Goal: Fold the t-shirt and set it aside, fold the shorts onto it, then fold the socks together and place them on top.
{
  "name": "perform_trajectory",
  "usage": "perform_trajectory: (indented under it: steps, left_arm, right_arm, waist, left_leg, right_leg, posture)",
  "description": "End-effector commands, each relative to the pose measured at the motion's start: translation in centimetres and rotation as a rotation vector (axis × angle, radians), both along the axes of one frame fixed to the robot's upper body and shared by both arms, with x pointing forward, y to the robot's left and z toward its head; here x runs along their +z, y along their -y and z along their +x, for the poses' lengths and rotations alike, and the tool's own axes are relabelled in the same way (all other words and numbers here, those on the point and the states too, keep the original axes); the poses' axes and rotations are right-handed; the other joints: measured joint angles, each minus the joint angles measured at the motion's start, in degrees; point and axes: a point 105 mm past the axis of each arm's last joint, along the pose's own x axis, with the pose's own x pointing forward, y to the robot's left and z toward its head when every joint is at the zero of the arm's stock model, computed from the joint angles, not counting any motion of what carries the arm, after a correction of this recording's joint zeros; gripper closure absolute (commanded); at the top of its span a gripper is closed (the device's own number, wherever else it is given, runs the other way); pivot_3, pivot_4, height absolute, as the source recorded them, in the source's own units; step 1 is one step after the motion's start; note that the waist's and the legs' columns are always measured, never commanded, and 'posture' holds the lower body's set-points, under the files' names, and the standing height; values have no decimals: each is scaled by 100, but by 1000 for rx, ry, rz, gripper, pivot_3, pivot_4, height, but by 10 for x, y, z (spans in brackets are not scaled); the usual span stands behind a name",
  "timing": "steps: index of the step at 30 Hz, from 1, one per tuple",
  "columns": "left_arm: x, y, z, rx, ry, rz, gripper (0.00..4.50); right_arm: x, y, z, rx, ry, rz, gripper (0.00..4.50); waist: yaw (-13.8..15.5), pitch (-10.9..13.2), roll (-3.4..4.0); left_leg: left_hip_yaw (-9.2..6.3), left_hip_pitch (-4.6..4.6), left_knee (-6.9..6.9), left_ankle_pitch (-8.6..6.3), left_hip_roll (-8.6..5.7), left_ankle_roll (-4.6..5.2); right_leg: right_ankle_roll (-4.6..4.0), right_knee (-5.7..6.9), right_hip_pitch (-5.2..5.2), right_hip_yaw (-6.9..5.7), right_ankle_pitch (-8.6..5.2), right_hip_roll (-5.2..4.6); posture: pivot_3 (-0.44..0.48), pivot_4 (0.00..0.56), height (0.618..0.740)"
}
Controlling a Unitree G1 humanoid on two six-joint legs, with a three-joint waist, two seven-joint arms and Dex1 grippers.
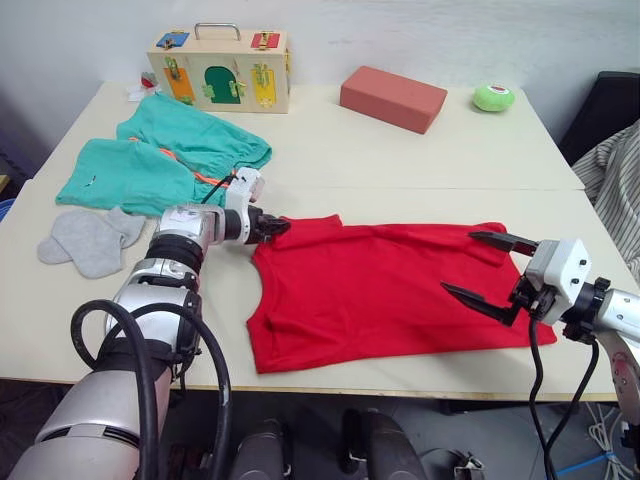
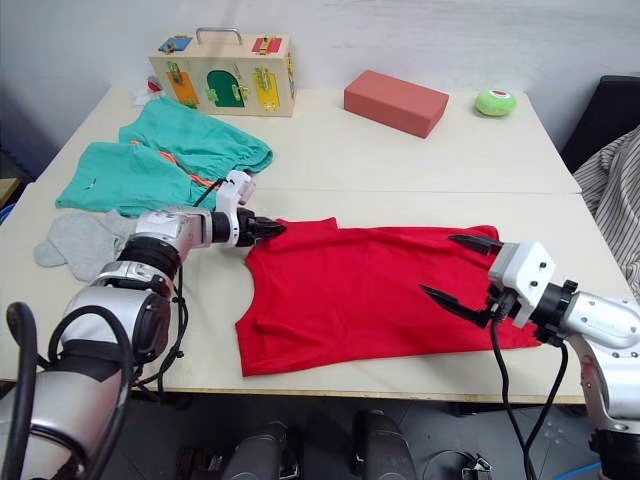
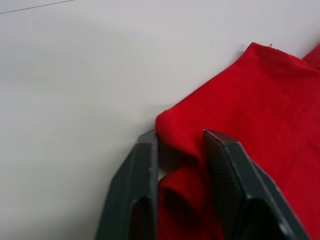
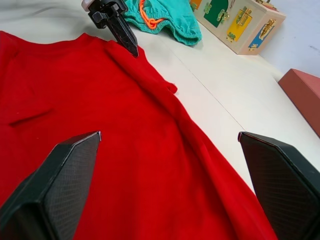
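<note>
A bright red short-sleeved cloth t-shirt (image 1: 385, 290) lies spread mostly flat across the near half of a pale cream tabletop (image 1: 400, 160), its long edges running left to right and its near edge close to the table's front rim. The left gripper (image 1: 278, 228) sits at the shirt's far left corner with its 2 black fingers (image 3: 137, 195) closing on a raised fold of the red cloth, the fabric bunched between the pads in the left wrist view. The right gripper (image 1: 492, 270) hovers over the shirt's right end with its 2 black fingers (image 4: 55, 185) spread wide apart, 1 toward the far edge of the cloth and 1 toward the near edge, holding nothing. Teal-green cloth shorts (image 1: 165, 160) with an orange-coral drawstring (image 4: 150, 17) lie rumpled on the far left part of the table, just beyond the left arm. A pair of small light grey soft socks (image 1: 90, 240) rests flat at the left edge, just in front of the shorts and well apart from the shirt. Along the back of the table stand a wooden box with coloured latch panels and a metal handle (image 1: 222, 72), a salmon-red brick-shaped block (image 1: 392, 98) and a small green round object (image 1: 493, 97).
</note>
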Motion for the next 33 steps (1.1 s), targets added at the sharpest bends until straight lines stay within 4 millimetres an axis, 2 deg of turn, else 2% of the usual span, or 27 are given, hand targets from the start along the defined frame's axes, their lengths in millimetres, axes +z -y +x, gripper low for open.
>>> perform_trajectory:
  steps: [1,2,10,18,19,22,24,28,33]
  left_arm:
    - [12,5,0,-48,79,-73,4354]
    - [15,5,-1,-74,116,-80,4465]
    - [24,3,-13,-264,349,-11,4465]
    - [30,13,-36,-481,633,32,4465]
    - [28,14,-38,-500,648,48,4465]
    - [18,19,-59,-672,835,192,4465]
    - [16,20,-64,-696,902,212,4465]
    - [6,14,-79,-811,969,298,4465]
    - [-7,4,-88,-884,978,379,4465]
  right_arm:
    - [12,2,-3,-7,58,4,0]
    - [11,2,-3,-9,55,6,0]
    - [2,6,-5,-23,18,17,0]
    - [-4,7,-7,-25,-7,22,0]
    - [-4,6,-7,-26,-8,22,0]
    - [-7,7,-9,-31,-17,23,0]
    - [-9,8,-10,-35,-22,23,0]
    - [-12,11,-12,-55,-37,28,0]
    - [-21,17,-15,-77,-68,32,0]
  waist:
    - [-4,1,-2]
    - [-5,1,-2]
    - [-14,2,-4]
    - [-8,2,-4]
    - [-6,2,-4]
    - [-13,1,-3]
    - [-12,1,-3]
    - [-8,1,-3]
    - [-9,1,-3]
  left_leg:
    - [0,0,0,0,0,0]
    - [0,-1,0,0,1,0]
    - [0,-4,-1,0,4,-1]
    - [-1,-4,-1,-2,4,3]
    - [-1,-5,-1,-2,4,4]
    - [-1,-4,-2,-3,4,5]
    - [-1,-2,-6,-4,6,5]
    - [-2,-3,-3,-6,5,9]
    - [-5,-4,-3,-9,5,14]
  right_leg:
    - [0,0,0,0,0,0]
    - [0,0,-1,-1,0,1]
    - [0,-4,-2,-4,0,4]
    - [0,-11,0,-6,0,2]
    - [0,-11,0,-6,0,1]
    - [0,-14,1,-8,1,1]
    - [0,-17,3,-8,1,1]
    - [0,-18,5,-10,1,1]
    - [1,-22,7,-13,1,0]
  posture:
    - [0,150,740]
    - [0,150,740]
    - [0,150,740]
    - [0,150,740]
    - [0,150,740]
    - [0,150,740]
    - [0,150,740]
    - [0,150,740]
    - [0,150,740]
